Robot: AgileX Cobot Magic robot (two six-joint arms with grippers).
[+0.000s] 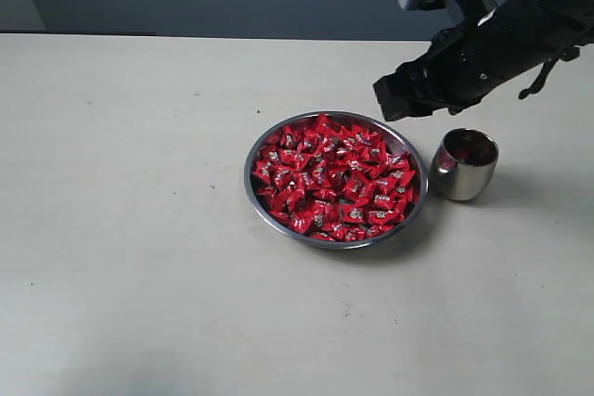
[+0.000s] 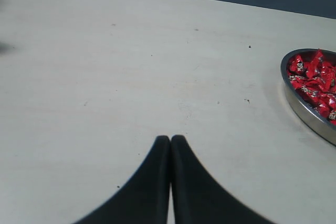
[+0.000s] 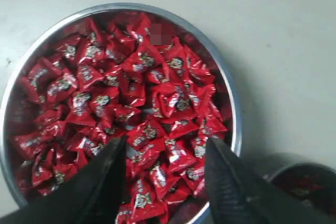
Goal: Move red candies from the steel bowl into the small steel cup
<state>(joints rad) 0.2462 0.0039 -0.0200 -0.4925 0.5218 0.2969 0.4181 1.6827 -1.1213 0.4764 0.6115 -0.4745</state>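
Since the right jaws hang spread and empty above the bowl (image 1: 249,176), over its rim near 2 o'clock in the exterior view, you look set up for a pick rather than a drop. The candies (image 3: 157,103) fill the bowl in a loose heap, overlapping and tilted every way. The cup (image 1: 461,178) stands upright on the tabletop (image 1: 139,257) just beside the bowl at 3 o'clock. Red shows inside the cup, but you cannot tell from here whether it is candy or reflection.

Choose one candy lying on top of the heap. Come straight down with one jaw on each side of its body, across the narrow width; the pointed crimped ends would likely slip out. Go only as deep as the top layer, since pressing on to the steel could shove the slick-looking bowl toward the cup. Close gently.

Lift clear of the rim before you swing to 3 o'clock. The cup is narrow and may tip at a nudge, so centre over its mouth before you release.

Your left jaws are pressed together on nothing, over the tabletop and well apart from the bowl. Leave them out of it.
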